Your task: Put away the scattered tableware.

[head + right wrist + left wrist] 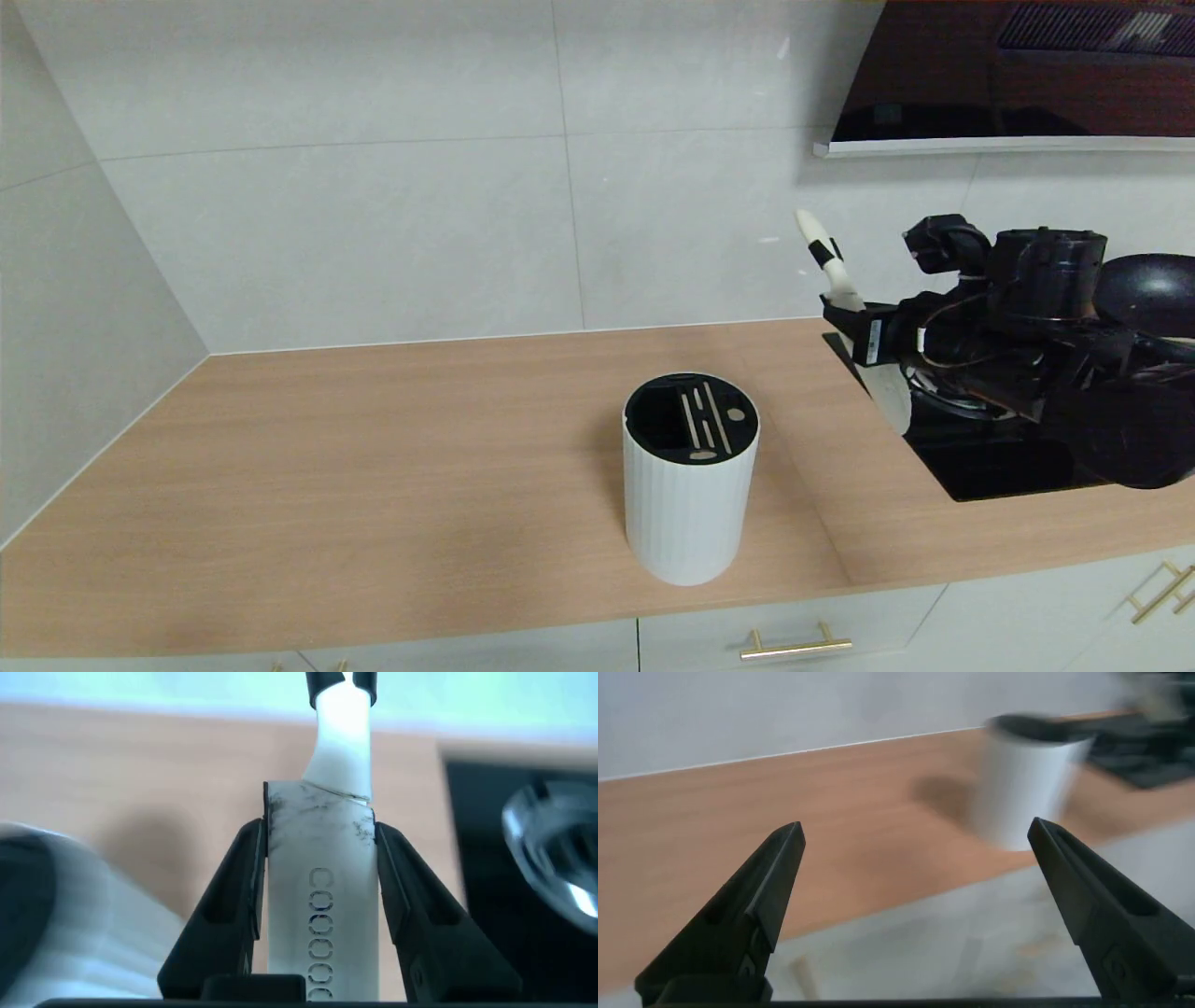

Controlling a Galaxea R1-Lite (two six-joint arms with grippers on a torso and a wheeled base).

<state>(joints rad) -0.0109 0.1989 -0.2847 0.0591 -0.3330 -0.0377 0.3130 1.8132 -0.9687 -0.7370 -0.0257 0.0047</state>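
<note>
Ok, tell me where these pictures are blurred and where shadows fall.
Left wrist view: the white holder is smeared by blur, the left pincer looks crisp. Right wrist view: the holder is soft at the edge, the white utensil in the right pincer is sharp. Head view: the holder casts a faint shadow on the countertop.

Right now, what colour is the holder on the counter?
The holder is ribbed white with a black slotted top; clearest in the head view.

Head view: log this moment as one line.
Right gripper shut on white knife | held over black hob edge | white ribbed cylindrical holder upright on wooden counter | left gripper open, empty
</note>
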